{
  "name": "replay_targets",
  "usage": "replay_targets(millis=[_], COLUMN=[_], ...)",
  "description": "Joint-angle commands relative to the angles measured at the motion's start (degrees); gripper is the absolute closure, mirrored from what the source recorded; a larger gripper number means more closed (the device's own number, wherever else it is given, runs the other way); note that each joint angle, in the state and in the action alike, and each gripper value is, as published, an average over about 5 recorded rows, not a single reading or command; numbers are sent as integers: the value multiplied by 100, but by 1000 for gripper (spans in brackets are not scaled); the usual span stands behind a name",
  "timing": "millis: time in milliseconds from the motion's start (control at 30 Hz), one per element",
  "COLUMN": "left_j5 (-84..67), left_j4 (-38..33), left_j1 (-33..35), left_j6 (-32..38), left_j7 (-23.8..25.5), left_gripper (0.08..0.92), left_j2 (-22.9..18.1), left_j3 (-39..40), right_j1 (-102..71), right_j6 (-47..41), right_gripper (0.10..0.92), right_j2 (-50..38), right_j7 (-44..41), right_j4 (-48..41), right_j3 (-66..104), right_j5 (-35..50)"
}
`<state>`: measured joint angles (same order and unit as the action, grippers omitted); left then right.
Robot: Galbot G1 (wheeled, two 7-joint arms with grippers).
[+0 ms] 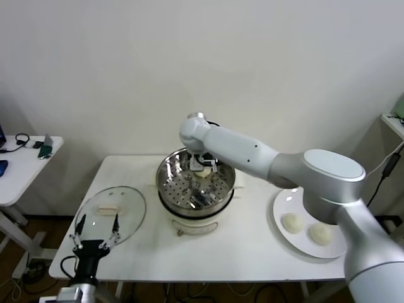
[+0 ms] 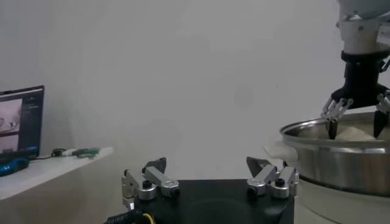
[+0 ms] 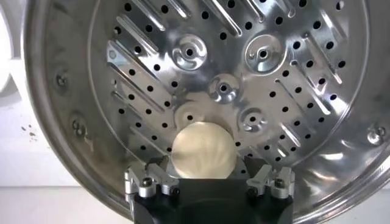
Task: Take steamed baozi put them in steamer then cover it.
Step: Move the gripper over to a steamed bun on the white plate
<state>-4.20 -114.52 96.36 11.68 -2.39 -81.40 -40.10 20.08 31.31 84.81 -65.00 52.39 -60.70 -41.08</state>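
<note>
The steel steamer [image 1: 165,183] stands mid-table on its cream base. My right gripper [image 1: 203,165] reaches down into it and is open. One baozi [image 3: 203,151] lies on the perforated tray [image 3: 292,91] between the spread fingers of the right gripper [image 3: 203,162], with a little gap on each side. Two more baozi [image 1: 291,222] [image 1: 319,233] sit on the white plate [image 1: 284,201] at the right. The glass cover [image 1: 129,205] with its white handle lies flat at the table's left. My left gripper [image 1: 96,228] hovers open over the cover's near edge, holding nothing.
A small white side table [image 1: 25,158] with cables and a laptop [image 2: 21,119] stands to the far left. The wall is close behind the white table [image 1: 252,259]. In the left wrist view my left gripper [image 2: 207,167] is level with the steamer [image 2: 335,158].
</note>
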Motion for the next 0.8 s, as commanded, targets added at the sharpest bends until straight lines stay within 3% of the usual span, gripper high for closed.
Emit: replay_targets(millis=[33, 233, 367, 533, 800], left_j5=[4, 26, 43, 50, 111], left_j4=[-7, -22, -48, -67, -137], left_j1=[8, -3, -8, -7, 4], left_j6=[-7, -29, -41, -44, -97], left_j7=[6, 22, 26, 27, 36], left_gripper=[177, 177, 177, 177, 177], left_j2=[-7, -18, -46, -91, -96], left_j3=[0, 33, 68, 92, 114], right_j1=[179, 1019, 1775, 2547, 2827], right_j6=[47, -386, -1144, -2309, -4021], right_gripper=[203, 203, 203, 203, 203], right_j2=[-127, -617, -1251, -2437, -4054], right_j7=[-197, -685, -838, -491, 278], right_j4=[177, 746, 1134, 1648, 2271], right_j3=[61, -146, -688, -1714, -2645], right_j5=[334, 1821, 3280, 5272, 6998])
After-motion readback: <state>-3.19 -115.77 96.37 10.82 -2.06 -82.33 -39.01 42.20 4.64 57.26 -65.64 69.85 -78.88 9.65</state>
